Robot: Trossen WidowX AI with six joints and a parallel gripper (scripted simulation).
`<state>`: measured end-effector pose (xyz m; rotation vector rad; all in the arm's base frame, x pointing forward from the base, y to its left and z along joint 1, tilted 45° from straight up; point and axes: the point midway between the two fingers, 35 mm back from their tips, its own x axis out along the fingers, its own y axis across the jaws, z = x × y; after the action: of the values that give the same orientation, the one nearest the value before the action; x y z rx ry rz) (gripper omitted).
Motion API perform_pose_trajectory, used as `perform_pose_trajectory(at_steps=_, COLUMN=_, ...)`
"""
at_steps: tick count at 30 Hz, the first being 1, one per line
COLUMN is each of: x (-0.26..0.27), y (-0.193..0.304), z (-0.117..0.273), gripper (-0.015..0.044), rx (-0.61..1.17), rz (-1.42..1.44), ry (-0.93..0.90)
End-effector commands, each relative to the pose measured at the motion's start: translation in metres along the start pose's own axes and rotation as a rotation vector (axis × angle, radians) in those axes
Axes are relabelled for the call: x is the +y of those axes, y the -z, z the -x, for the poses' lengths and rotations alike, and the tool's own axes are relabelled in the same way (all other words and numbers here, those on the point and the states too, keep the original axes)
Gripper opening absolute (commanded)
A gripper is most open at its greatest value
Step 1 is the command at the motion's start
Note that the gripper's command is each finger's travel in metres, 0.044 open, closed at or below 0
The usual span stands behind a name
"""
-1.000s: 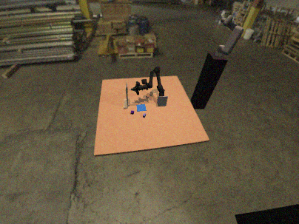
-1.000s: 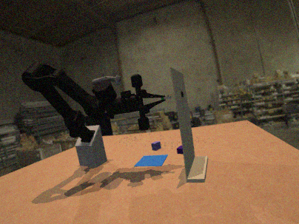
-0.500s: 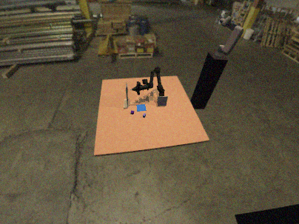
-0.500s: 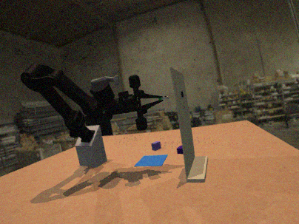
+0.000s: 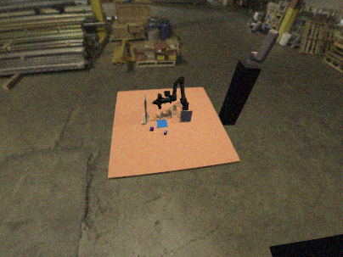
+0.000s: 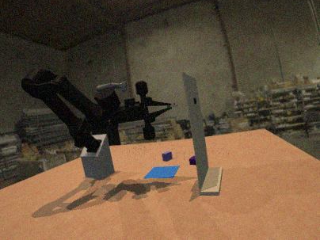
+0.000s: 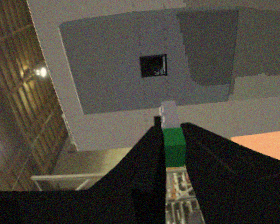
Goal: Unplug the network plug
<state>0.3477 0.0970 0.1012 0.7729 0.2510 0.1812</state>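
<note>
The network plug (image 7: 174, 147) (image 6: 169, 107) has a green body with a clear grey front end and is clear of the upright panel. My gripper (image 7: 170, 133) (image 6: 171, 105) (image 5: 154, 103) is shut on its green body and holds it in the air, its front end toward the panel. The panel (image 6: 198, 134) (image 7: 120, 90) (image 5: 145, 105) stands upright, and its dark square socket (image 7: 153, 66) (image 6: 195, 100) is empty. The marked square (image 6: 162, 172) (image 5: 162, 124) is blue and lies flat on the table between the arm's base and the panel, below the gripper.
A violet-blue cube (image 6: 167, 156) (image 5: 165, 132) and a dark purple cube (image 6: 192, 160) (image 5: 151, 129) lie on the table (image 5: 170, 156) (image 6: 257, 205) near the blue square. The panel's pale foot (image 6: 212, 181) rests on the table. The arm's grey base block (image 6: 98, 161) (image 5: 186, 116) stands opposite the panel.
</note>
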Motion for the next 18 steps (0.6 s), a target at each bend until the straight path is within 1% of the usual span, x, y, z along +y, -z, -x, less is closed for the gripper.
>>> perform_pose_trajectory(at_steps=1, x=0.000, y=0.001, z=0.003, gripper=0.0000, rx=-0.003, rz=-0.003, ry=0.002)
perform_pose_trajectory(at_steps=10, x=0.000, y=0.002, z=0.005, gripper=0.0000, rx=0.000, rz=0.000, ry=0.000)
perform_pose_trajectory(at_steps=18, x=0.017, y=0.003, z=0.009, gripper=0.0000, rx=0.000, rz=-0.002, ry=0.001)
